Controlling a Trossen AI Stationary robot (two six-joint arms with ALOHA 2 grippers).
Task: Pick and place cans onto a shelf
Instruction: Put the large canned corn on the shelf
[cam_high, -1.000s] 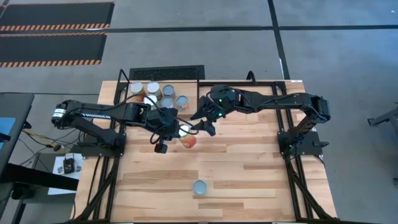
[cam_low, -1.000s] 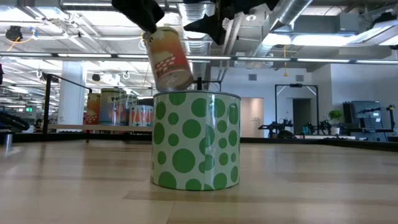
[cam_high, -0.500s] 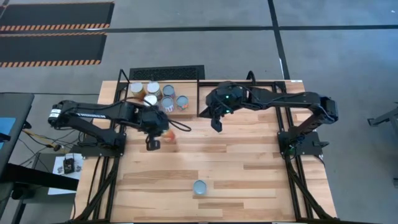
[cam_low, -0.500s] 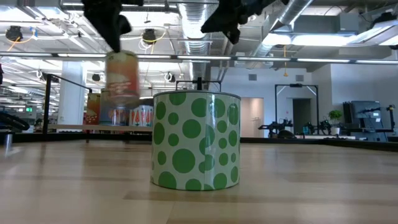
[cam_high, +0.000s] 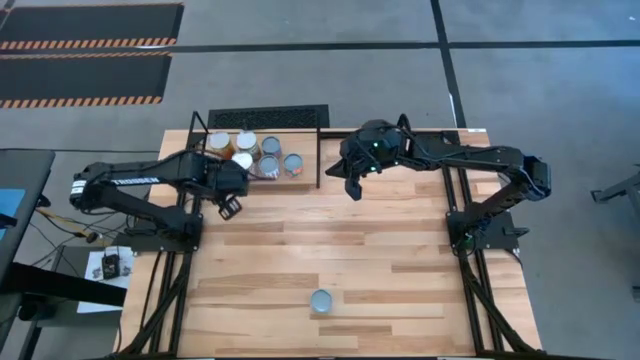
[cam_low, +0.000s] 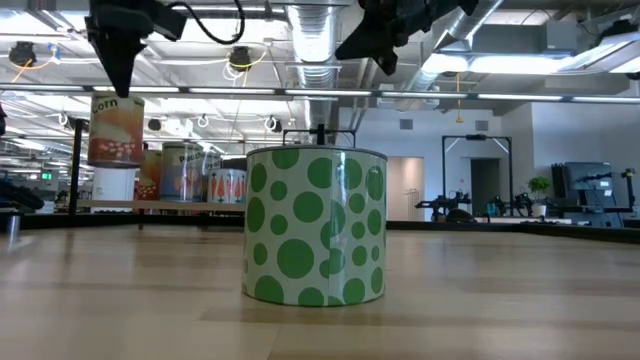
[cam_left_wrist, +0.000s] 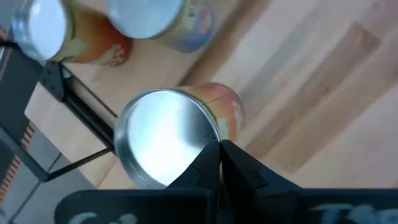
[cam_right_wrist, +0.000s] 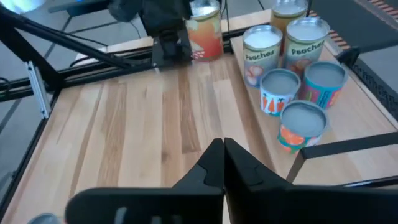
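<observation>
An orange-labelled can with a silver lid hangs under my left gripper, which is shut on it near the shelf at the table's far left. Several other cans stand upright on the shelf board. A green-dotted can stands alone by the table's near edge. My right gripper hovers shut and empty above the table's far middle, right of the shelf. My left gripper pinches the can's top rim between its two fingers, one on the lid side and one on the label side. The fingers come from above, pointing steeply down. The can hangs upright below them, clear of the table.
The shelf's thin black rod frame runs along its edges. Bare plank tabletop lies between the shelf and the green-dotted can. Black arm mounts stand at the table's sides.
My left gripper has carried the orange can from mid-table toward the table's left and the shelf, rolling its wrist so that the can, tilted before, now hangs upright. My right gripper has shut its fingers and drawn back toward the far right.
</observation>
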